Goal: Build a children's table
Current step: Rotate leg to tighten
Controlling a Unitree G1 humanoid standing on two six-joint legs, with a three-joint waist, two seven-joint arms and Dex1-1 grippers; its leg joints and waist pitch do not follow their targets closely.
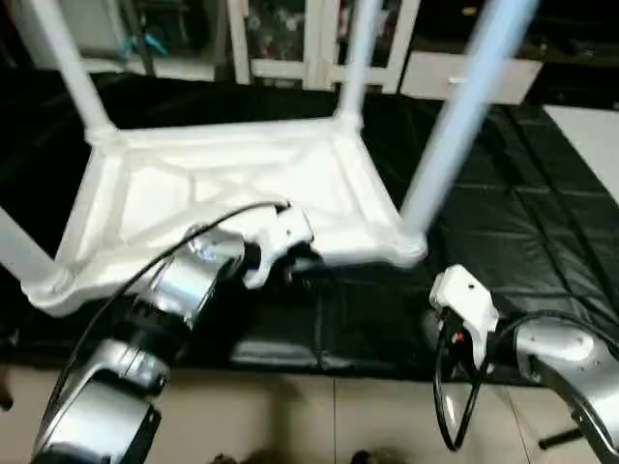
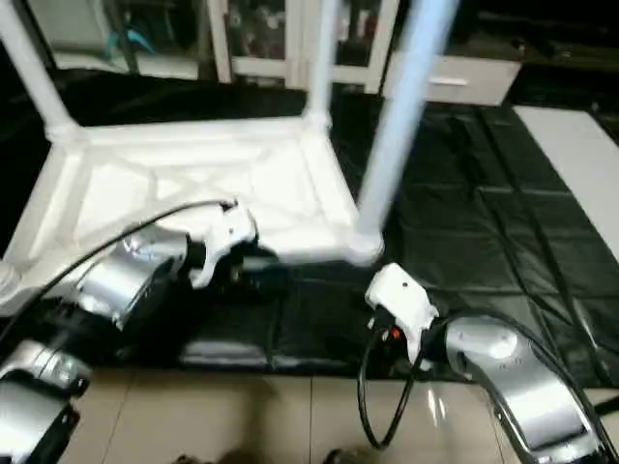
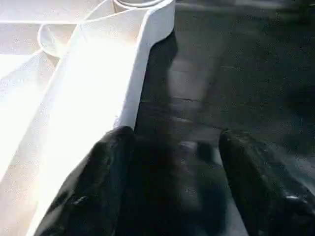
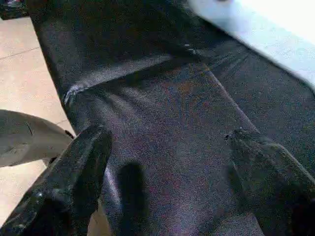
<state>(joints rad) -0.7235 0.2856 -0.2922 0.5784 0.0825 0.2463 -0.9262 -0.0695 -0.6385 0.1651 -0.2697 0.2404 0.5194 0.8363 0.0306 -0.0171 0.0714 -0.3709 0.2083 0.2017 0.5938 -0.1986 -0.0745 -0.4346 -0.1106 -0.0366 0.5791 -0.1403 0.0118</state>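
Children's table upside down on black mat, legs up; left tool spread at rim; right tool spread above mat

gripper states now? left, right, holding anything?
Left gripper: open, empty, at the table top rim.
Right gripper: open, empty, over the black mat.

Black padded mat, beige tiled floor, white cabinets behind
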